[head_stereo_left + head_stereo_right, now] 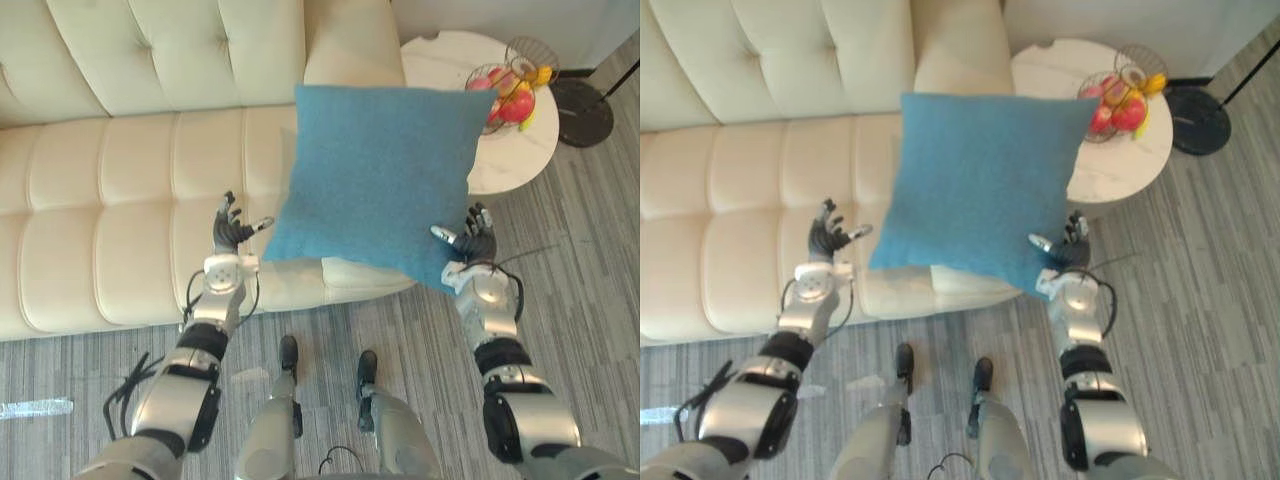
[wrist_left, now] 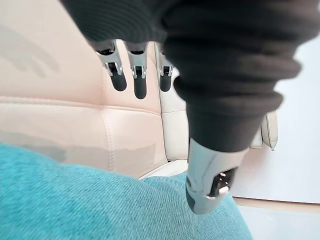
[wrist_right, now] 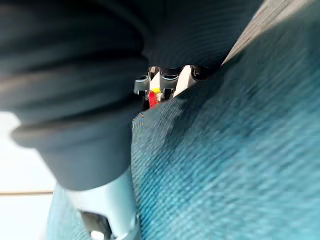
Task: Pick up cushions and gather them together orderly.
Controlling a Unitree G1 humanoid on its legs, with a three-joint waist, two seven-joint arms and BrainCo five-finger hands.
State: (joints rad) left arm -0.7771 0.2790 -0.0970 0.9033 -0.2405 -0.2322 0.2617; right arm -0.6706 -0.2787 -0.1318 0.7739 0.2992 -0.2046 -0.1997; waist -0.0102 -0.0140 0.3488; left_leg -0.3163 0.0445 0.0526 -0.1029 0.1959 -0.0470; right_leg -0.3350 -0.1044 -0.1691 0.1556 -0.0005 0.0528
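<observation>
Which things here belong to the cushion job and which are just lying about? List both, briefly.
Job: blue cushion, between left hand and right hand.
Lying about: cream sofa, round white side table, wire fruit basket, dark round stand base.

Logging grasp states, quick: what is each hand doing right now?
Left hand: open, thumb at the cushion corner.
Right hand: open at the cushion's lower corner.
</observation>
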